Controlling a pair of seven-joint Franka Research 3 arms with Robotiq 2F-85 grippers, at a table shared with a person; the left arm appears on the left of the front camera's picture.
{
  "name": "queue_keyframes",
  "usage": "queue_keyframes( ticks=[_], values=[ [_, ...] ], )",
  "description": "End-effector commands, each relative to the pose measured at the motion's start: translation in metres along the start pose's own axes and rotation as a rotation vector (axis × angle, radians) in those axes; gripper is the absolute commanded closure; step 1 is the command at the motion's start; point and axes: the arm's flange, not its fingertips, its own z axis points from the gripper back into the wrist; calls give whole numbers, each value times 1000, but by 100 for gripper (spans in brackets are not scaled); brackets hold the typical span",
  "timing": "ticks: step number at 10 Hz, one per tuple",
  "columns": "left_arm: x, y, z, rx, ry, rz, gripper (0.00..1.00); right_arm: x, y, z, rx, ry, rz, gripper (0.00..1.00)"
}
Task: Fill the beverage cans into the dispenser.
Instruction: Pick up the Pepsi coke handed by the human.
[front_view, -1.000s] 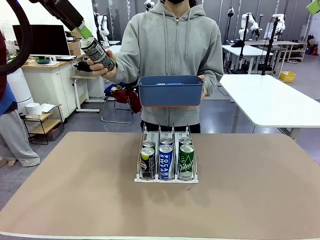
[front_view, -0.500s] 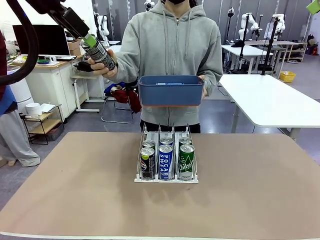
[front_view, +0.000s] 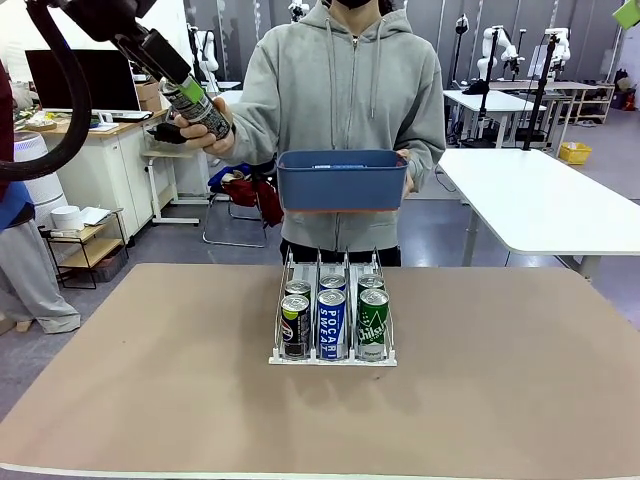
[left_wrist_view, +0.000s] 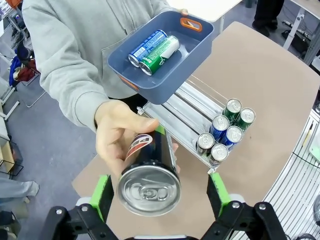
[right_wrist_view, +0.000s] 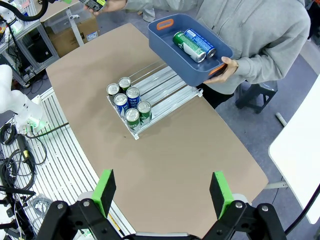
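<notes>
Well, held can: slim, dark grey-black aluminium with a silver pull-tab top facing my left wrist camera. A person's hand wraps its side, high beyond the table's far left edge.
left gripper: jaws spread, the green pads flanking the can top with a gap on each side.
right gripper: jaws spread with nothing between, high over the table.
dispenser: white base, thin wire dividers, three lanes. I count six upright cans bunched at the front lip, with dark, blue and green in the front row.
blue plastic bin: rounded corners, orange handles. The person's other hand holds it above the rack's far end. A blue can and a green can lie on their sides inside.
room: the brown tabletop is open either side of the rack.
</notes>
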Motion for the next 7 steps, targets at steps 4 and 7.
queue_keyframes(
  ticks=[4, 7],
  values=[
    [-6, 6, -17, -24, -45, 15, 0, -3, 3, -3, 13, -20, -1, 0],
    [-7, 7, -24, -26, -41, 23, 0, -3, 3, -3, 13, -20, -1, 0]
  ],
)
